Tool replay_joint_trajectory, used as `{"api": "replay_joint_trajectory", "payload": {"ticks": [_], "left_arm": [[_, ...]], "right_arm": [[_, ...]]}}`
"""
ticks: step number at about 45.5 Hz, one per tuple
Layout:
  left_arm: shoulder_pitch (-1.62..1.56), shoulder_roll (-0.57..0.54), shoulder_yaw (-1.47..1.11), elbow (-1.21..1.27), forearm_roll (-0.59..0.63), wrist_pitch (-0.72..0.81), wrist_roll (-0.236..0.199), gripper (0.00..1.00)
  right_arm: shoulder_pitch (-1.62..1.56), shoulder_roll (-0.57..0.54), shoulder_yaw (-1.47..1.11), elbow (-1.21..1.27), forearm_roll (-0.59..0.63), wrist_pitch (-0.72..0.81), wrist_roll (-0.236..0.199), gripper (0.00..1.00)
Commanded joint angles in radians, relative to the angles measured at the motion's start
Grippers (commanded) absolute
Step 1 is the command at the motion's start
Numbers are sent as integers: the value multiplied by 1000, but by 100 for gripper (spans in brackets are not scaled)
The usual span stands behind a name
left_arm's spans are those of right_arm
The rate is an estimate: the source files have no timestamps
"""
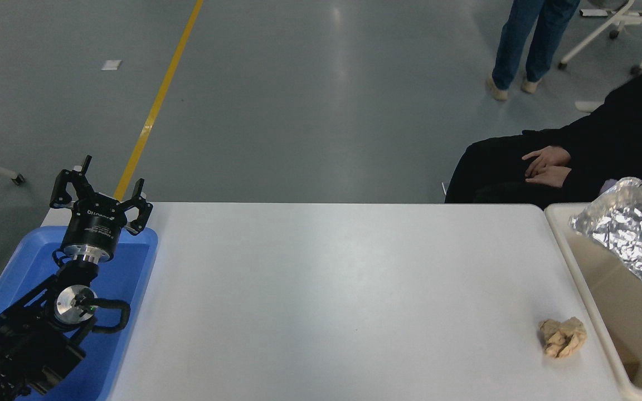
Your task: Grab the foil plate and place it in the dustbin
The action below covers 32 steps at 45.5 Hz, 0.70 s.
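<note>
Foil plate [633, 236] is hanging tilted over the open mouth of the dustbin [563, 245], running off the picture's right edge. You are looking at the placing step, I judge; the next move calls for letting it drop clear inside the walls. The right claw is lying outside the view, so you cannot tell its grip. The left gripper [100, 192] is sitting parked over the blue tray [137, 267], fingers spread, holding nothing. A crumpled paper wad [562, 336] is lying near the bin; a seated person [588, 161] is waiting beyond it.
</note>
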Motion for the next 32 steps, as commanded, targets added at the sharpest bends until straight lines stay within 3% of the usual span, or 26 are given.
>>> {"api": "replay_joint_trajectory", "payload": {"ticks": [1,12,19,32], "left_arm": [[0,0,0,1,0,1,0,99],[0,0,-1,0,0,1,0,99],[0,2,-1,1,0,1,0,99],[0,0,0,1,0,1,0,99]], "right_arm": [[-355,71,329,-270,38,-57,-5,0],[-532,210,389,-574,35,-56,-8,0],[-561,216,429,-648,37,-59,-38,0],[-603,241,442,-674,34,-59,-40,0]]}}
